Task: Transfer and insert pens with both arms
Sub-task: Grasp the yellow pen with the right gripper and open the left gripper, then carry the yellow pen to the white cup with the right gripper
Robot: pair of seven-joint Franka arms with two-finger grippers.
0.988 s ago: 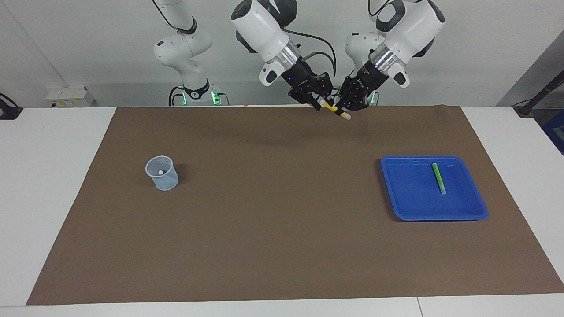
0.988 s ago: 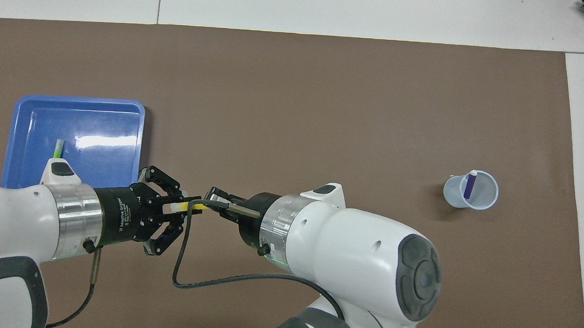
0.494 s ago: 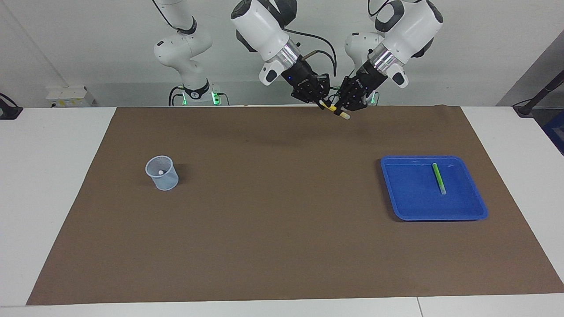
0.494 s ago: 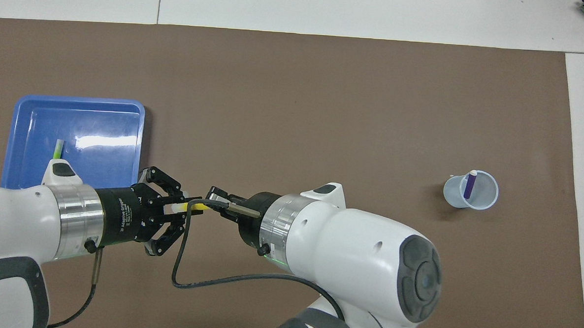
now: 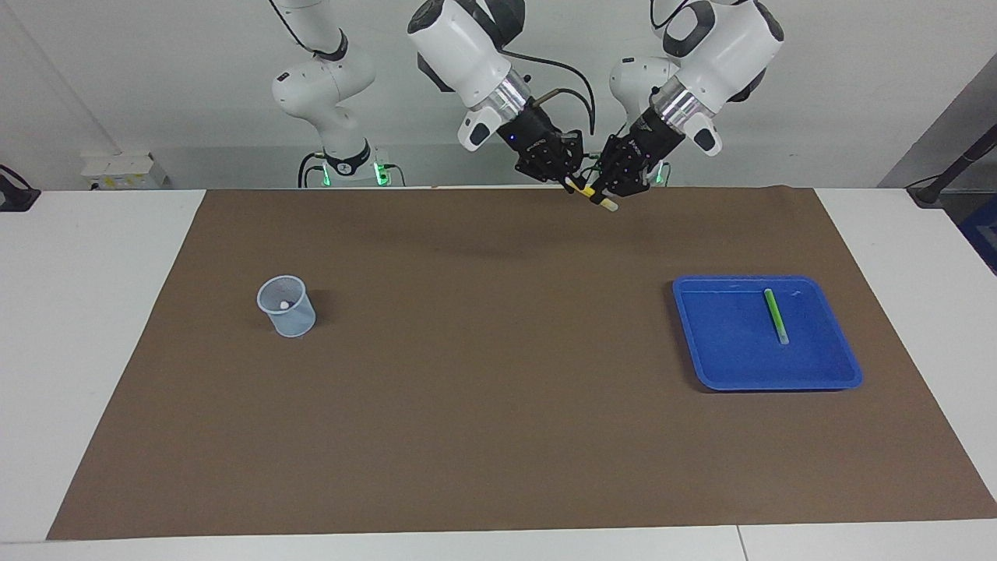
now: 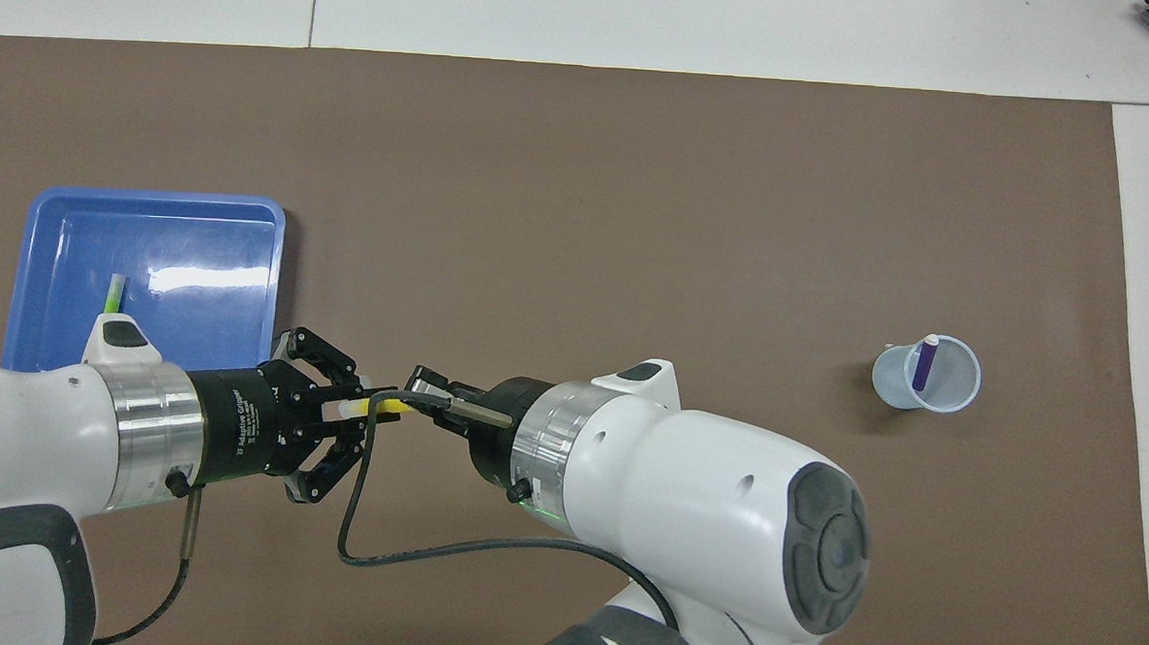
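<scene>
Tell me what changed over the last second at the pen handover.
The right gripper closed its jaws onto the yellow pen, which the left gripper also grips; both stayed above the mat's edge nearest the robots. Unchanged: the green pen lies in the blue tray, the purple pen stands in the cup.

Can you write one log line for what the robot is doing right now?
left gripper: shut on yellow pen | right gripper: shut on yellow pen | phase: handover

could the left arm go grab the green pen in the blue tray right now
Probably not yet: the left claw is shut on the yellow pen, as is the right claw. The green pen itself lies uncovered.
</scene>
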